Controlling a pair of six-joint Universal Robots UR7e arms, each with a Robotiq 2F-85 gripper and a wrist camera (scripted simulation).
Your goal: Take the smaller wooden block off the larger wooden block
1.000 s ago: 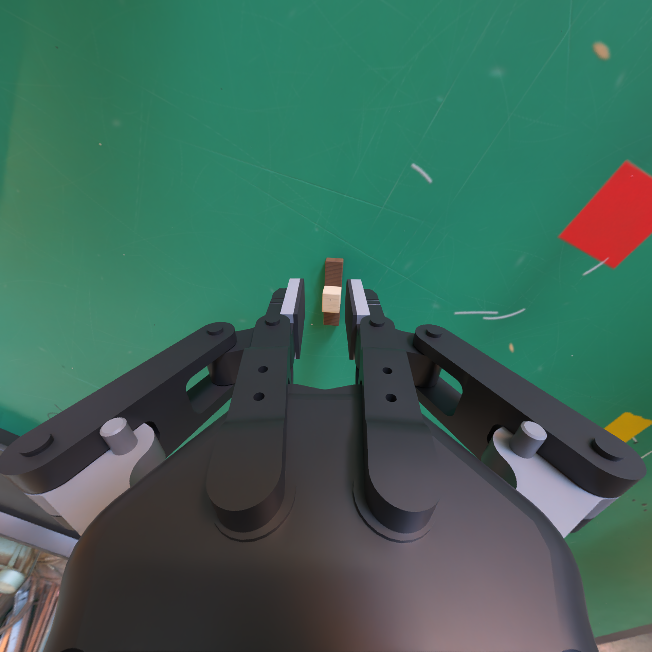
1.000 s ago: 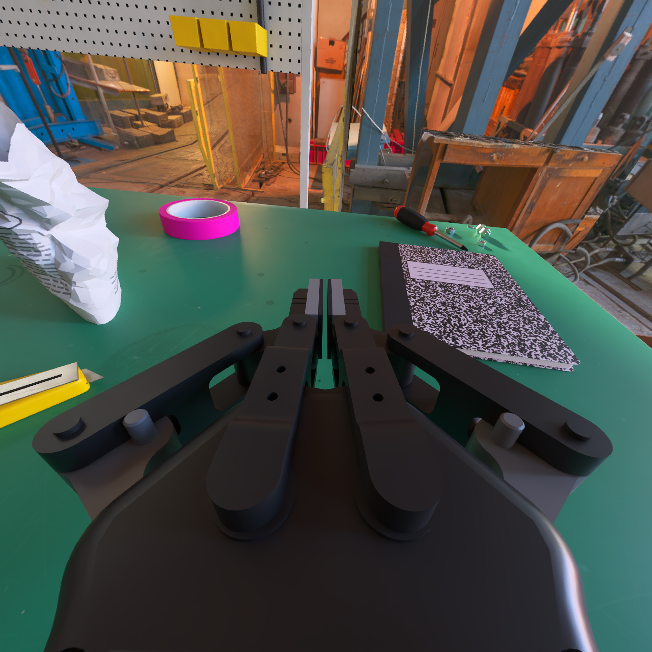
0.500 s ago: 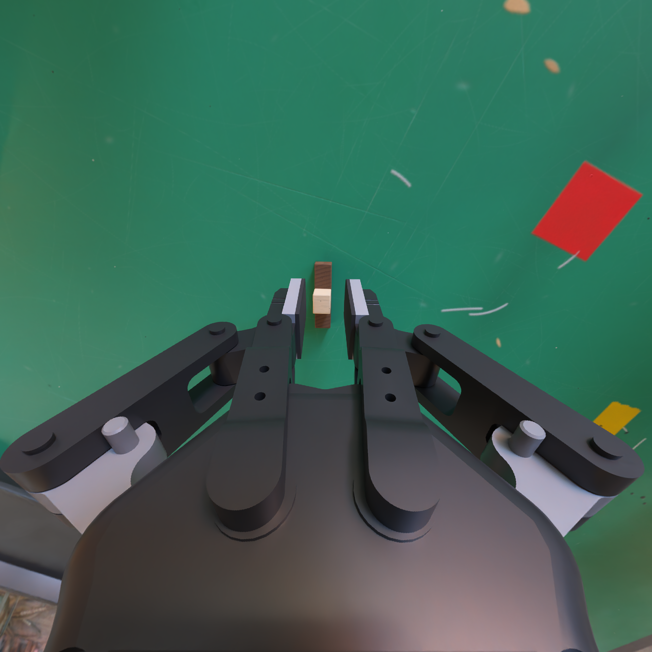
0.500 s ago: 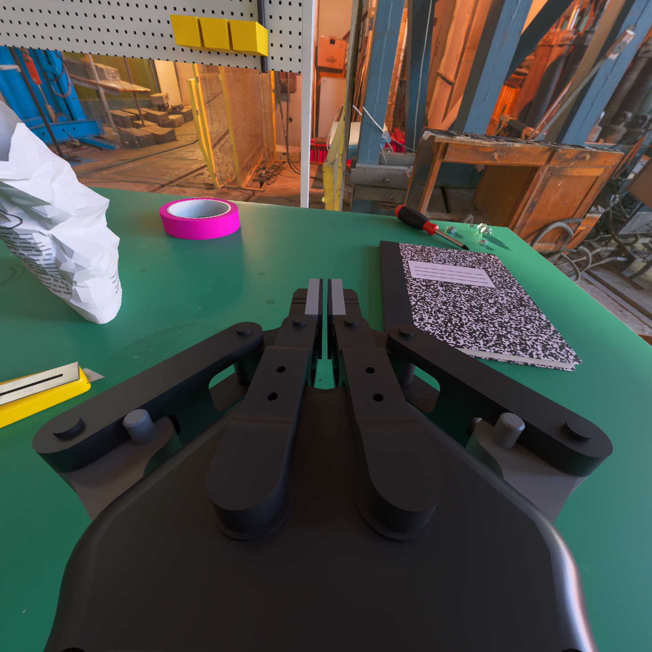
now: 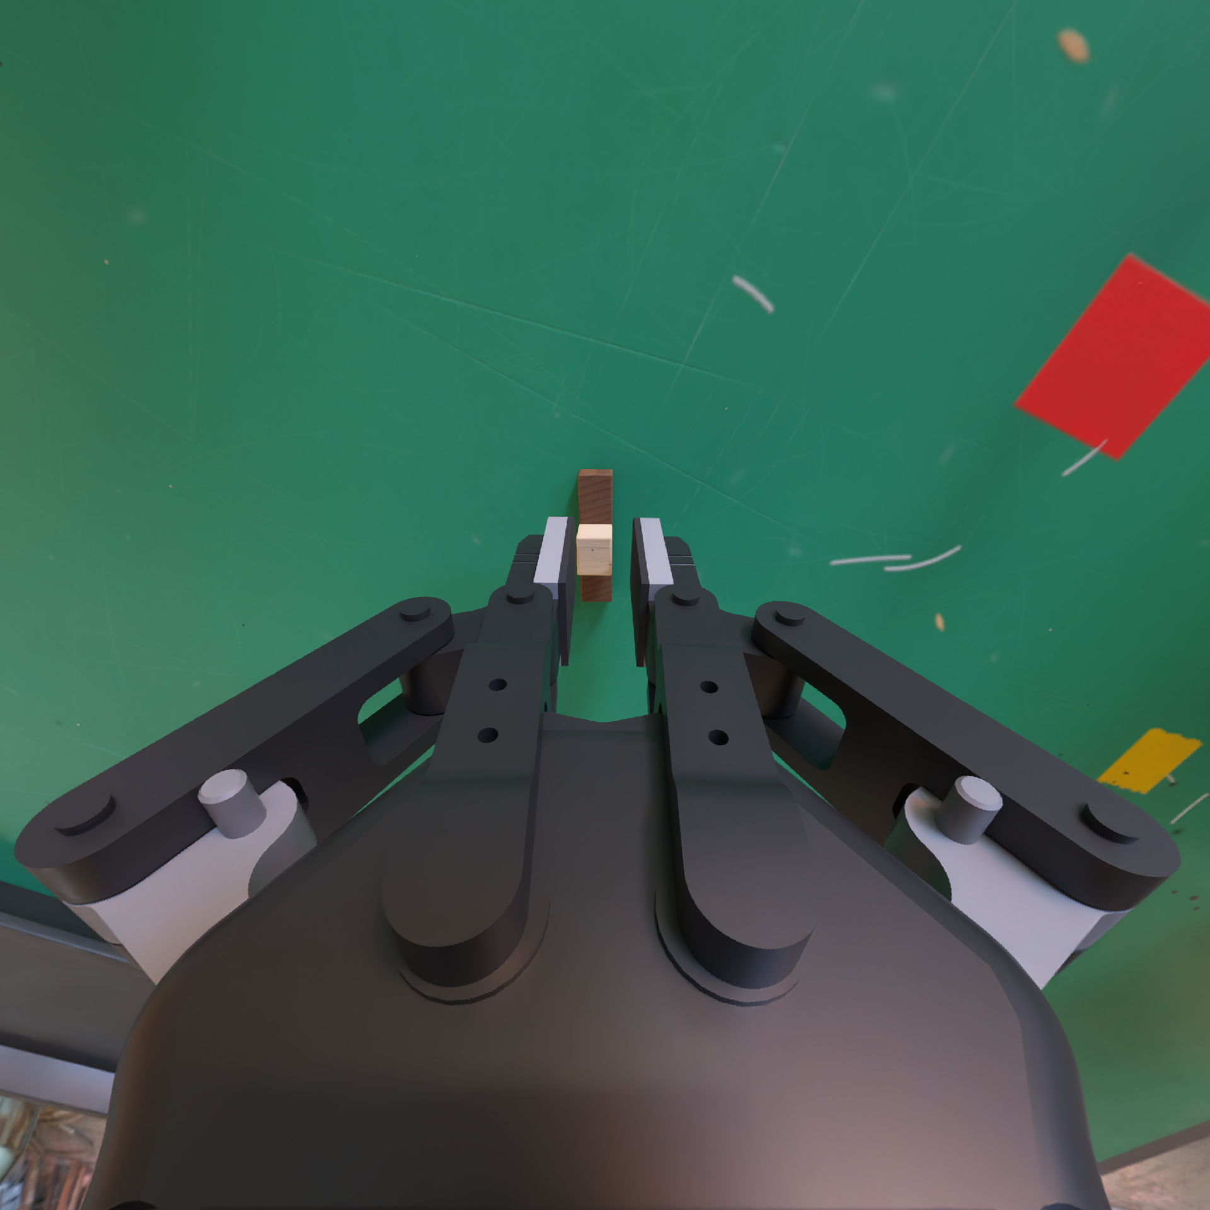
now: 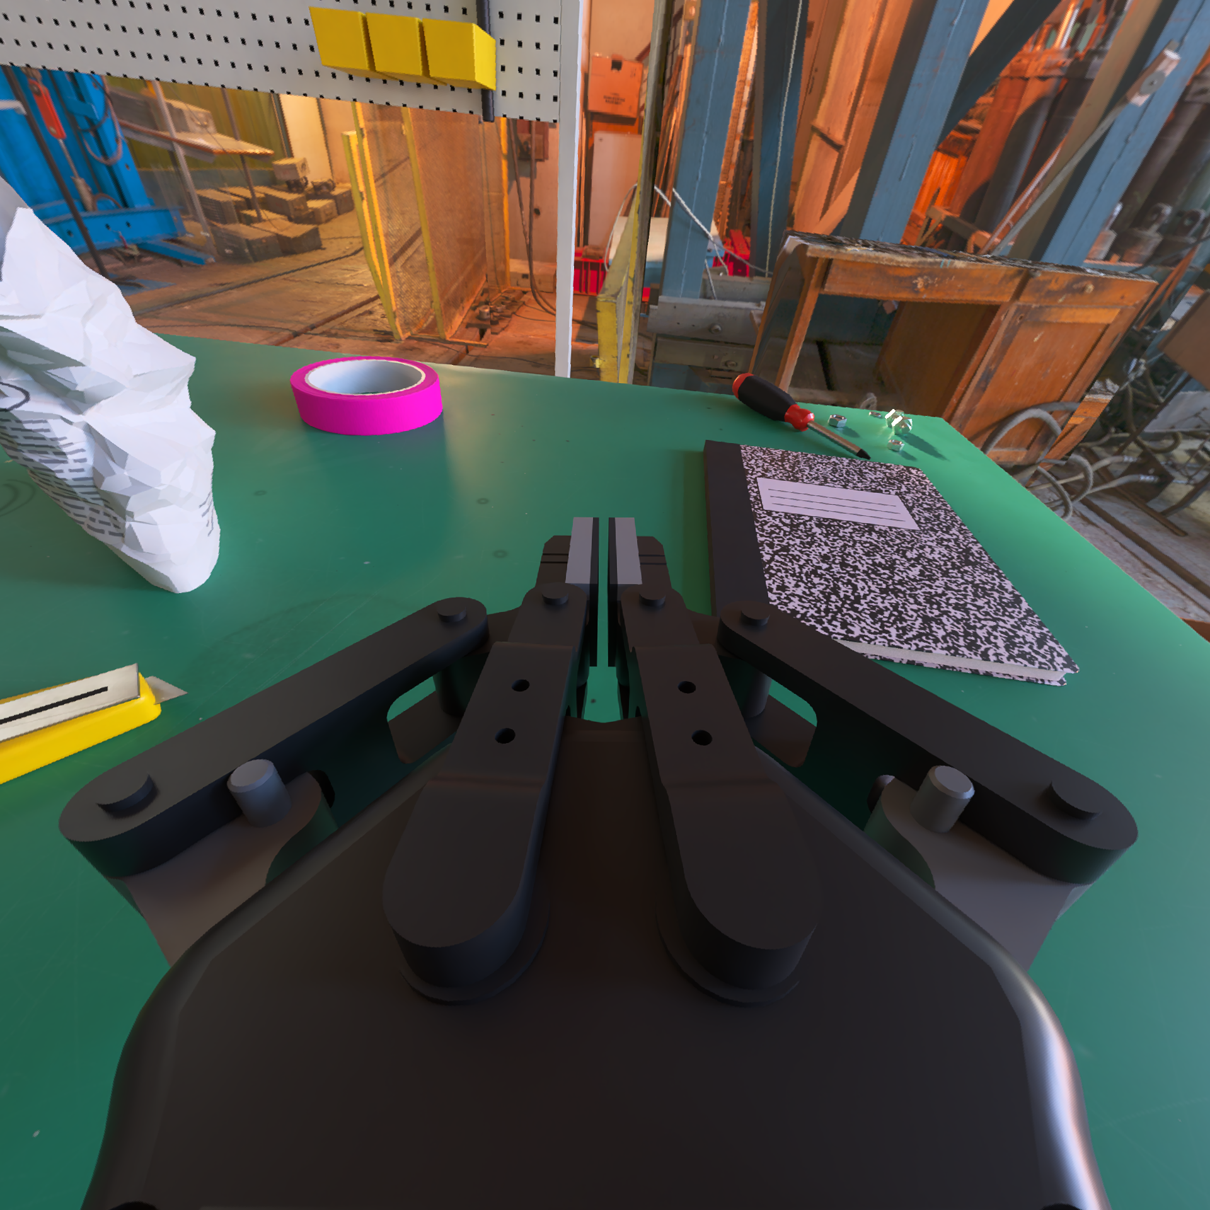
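In the left wrist view a small pale wooden block (image 5: 594, 549) sits on top of a longer dark brown wooden block (image 5: 595, 497) lying on the green table. My left gripper (image 5: 594, 549) is open above them, one finger on each side of the pale block, with gaps to both pads. My right gripper (image 6: 603, 549) is shut and empty, low over the green table, away from the blocks, which do not show in its view.
Left wrist view: a red patch (image 5: 1116, 357) at right, a yellow patch (image 5: 1149, 759) lower right. Right wrist view: a speckled notebook (image 6: 877, 556), a screwdriver (image 6: 789, 412), pink tape roll (image 6: 366, 395), crumpled white paper (image 6: 98, 425), a yellow utility knife (image 6: 72, 714).
The left gripper has come closer over the blocks, which now look larger and centred between its fingers. The right gripper has moved only slightly.
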